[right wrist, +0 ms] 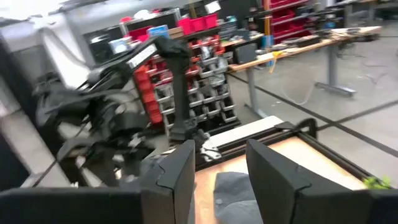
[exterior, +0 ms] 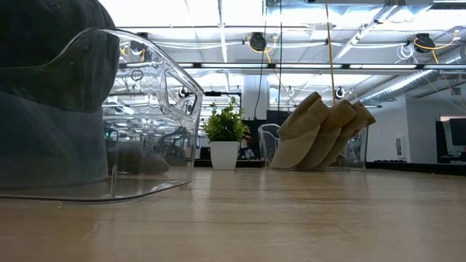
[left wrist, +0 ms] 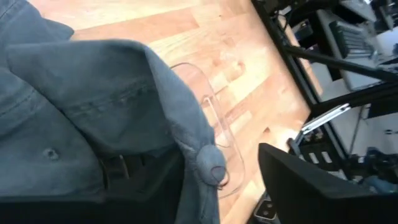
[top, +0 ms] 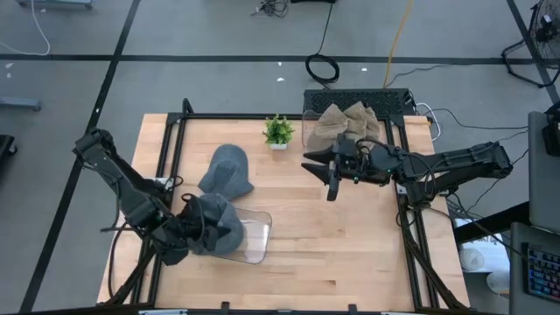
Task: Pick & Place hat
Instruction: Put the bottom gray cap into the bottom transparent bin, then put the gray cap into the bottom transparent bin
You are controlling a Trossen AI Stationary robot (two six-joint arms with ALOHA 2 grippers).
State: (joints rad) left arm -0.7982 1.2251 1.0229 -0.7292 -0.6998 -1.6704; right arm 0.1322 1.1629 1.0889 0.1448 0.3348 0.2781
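Matt denim hat (top: 219, 226), glossy plastic bin (top: 255, 238)

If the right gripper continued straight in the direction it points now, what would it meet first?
Probably nothing on the table; the right gripper points almost level and would pass above the loose gray hat, though depth is uncertain.

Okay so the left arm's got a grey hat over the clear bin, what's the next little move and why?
Probably lift the left gripper straight up and away. Its fingers look parted, and the grey hat already rests in the clear bin. The right gripper hovers empty at mid-table.
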